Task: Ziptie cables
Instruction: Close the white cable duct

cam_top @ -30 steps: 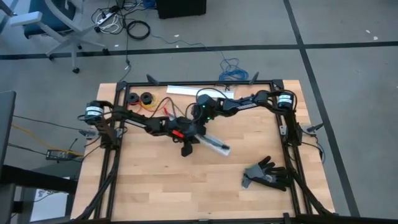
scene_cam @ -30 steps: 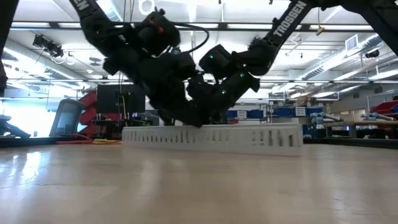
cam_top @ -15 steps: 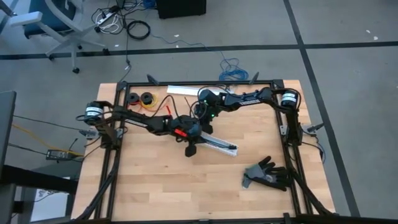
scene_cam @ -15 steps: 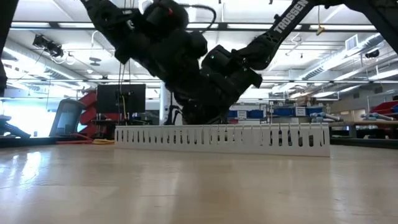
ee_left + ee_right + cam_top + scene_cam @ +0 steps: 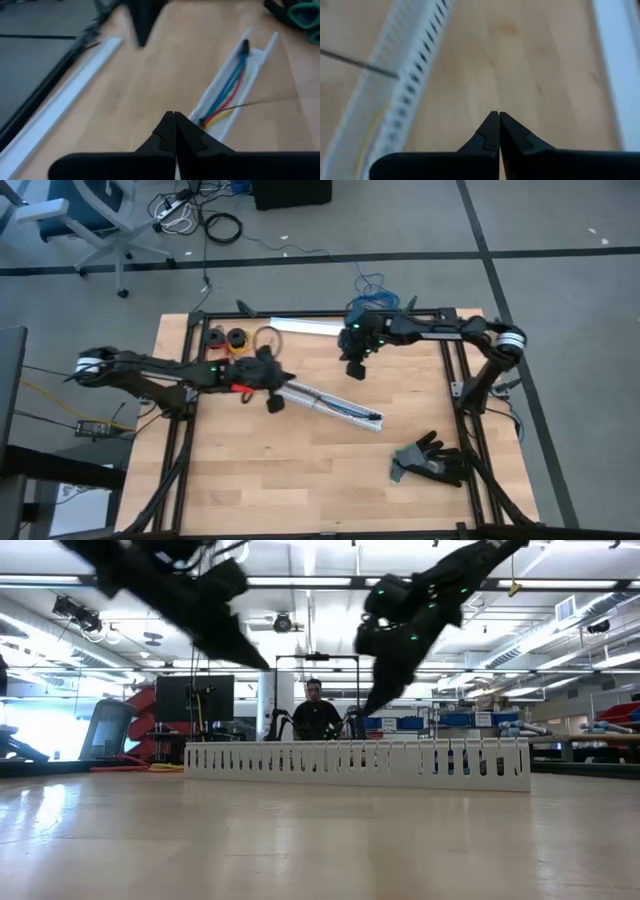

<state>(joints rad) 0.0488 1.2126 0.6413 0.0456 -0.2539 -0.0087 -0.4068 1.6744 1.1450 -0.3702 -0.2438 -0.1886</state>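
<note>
Left gripper (image 5: 273,404) jaws closed, empty, just off the white slotted plastic duct (image 5: 335,405)'s 10 o'clock end. Blue, red, yellow cables (image 5: 225,97) lie inside it; thin black ziptie (image 5: 250,104) pokes out sideways. Right gripper (image 5: 357,370) pinched closed, empty, raised at 12 o'clock. Black glove (image 5: 430,460) at 4 o'clock.

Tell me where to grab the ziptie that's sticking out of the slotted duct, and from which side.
Take the ziptie by its free tail, the thin black strap jutting sideways past the white slotted duct wall. Probably come from above, pincer fingers straddling it: that part lies clear of the cables in the channel.
</note>
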